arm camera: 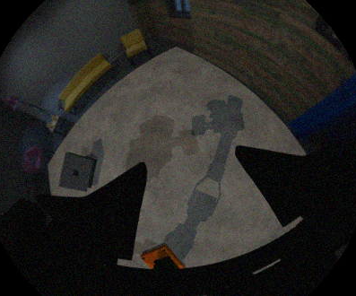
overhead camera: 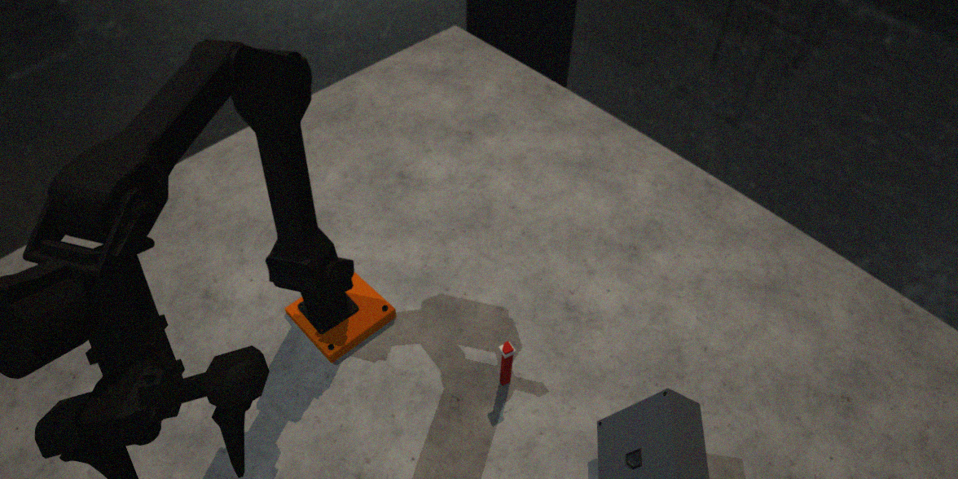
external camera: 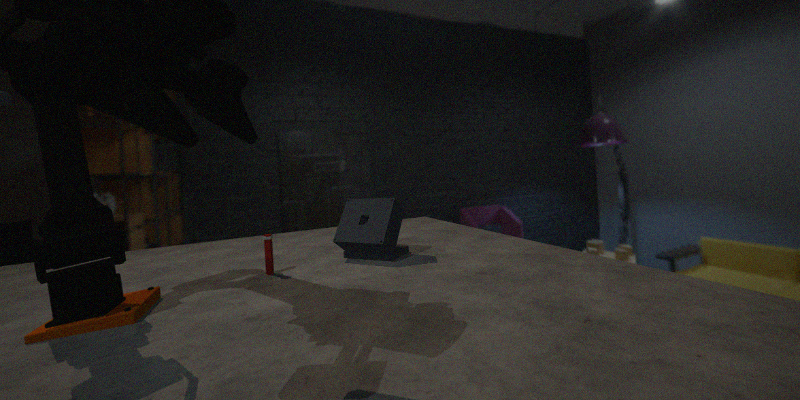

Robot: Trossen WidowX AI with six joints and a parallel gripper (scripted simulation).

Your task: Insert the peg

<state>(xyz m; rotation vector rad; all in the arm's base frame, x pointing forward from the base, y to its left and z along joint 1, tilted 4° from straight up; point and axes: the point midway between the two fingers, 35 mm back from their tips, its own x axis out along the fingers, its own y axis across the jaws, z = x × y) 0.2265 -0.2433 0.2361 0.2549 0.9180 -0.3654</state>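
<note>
The red peg stands upright on the table, with a pale band near its top. I cannot make it out in the wrist view. The grey sloped panel stands beyond the peg from my base. Its face has one dark hole with flat sides. My gripper is open and empty. It hangs high above the table, well away from the peg and the panel. In the top view, one fingertip is cut off by the lower edge.
My arm stands on an orange base plate, with the peg between this plate and the panel. The arm's shadows fall across the table. A dark pillar rises behind the table's far corner.
</note>
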